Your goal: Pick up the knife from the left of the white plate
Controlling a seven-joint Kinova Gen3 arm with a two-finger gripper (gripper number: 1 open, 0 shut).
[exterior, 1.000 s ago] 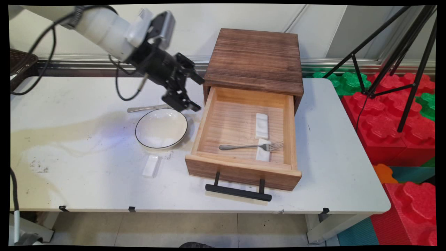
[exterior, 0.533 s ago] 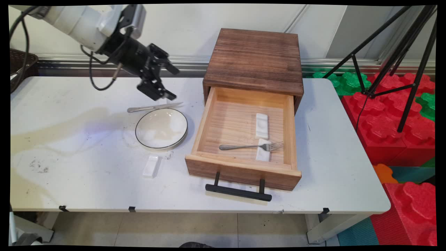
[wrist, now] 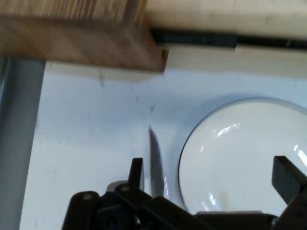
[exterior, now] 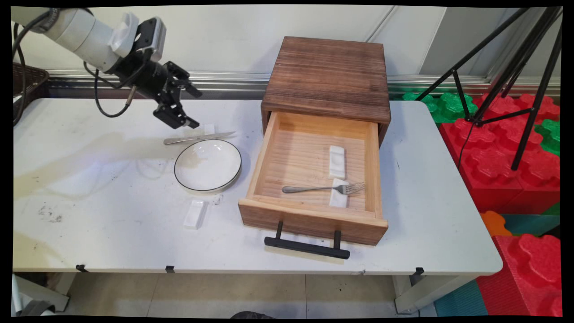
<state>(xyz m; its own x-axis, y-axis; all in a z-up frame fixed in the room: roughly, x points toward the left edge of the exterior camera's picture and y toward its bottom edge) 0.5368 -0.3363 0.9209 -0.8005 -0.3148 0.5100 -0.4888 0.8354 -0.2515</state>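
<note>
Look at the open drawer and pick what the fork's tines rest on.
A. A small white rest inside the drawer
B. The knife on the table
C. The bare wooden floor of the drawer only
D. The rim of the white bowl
A. The fork lies across the drawer floor, and its tines sit on the nearer small white rest, while the bowl and knife are outside on the table.

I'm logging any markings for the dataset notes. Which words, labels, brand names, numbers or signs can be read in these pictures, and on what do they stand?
None can be read in either view.
The wooden drawer box, the fork, the knife, the plate and the white table show no print.
The gripper and the white arm show no lettering from these views.
</note>
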